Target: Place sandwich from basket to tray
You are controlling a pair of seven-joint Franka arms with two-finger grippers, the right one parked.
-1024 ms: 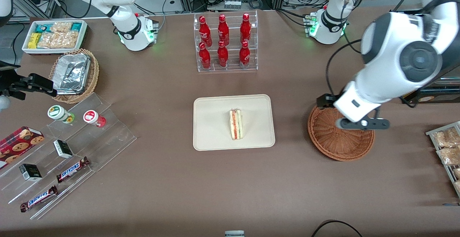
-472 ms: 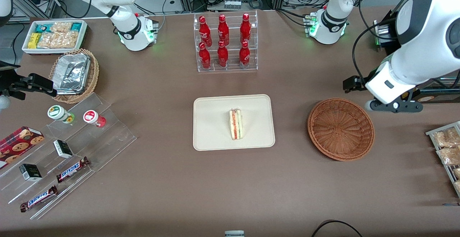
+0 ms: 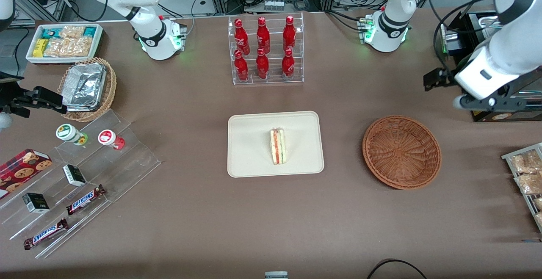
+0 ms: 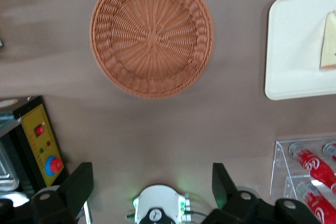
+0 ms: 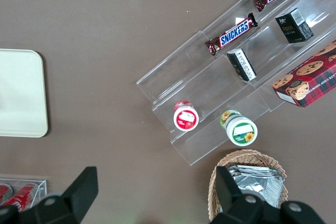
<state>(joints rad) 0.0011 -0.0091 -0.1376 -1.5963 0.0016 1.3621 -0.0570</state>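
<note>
Brown worktop (image 3: 203, 211). Sandwich (image 3: 278, 146) lies on tray (image 3: 254, 143), mid-worktop; basket (image 3: 401, 152) empty. Tool (image 4: 152, 184) spread wide, holding nothing, raised near working arm's edge. Little risk remains: stray sweep could nudge basket.

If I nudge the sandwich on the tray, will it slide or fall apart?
The sandwich stands on a narrow edge on the tray, so a sideways nudge would likely tip it. Its layered filling suggests it is soft and may separate. The gripper, open and up near the basket, holds nothing.
</note>
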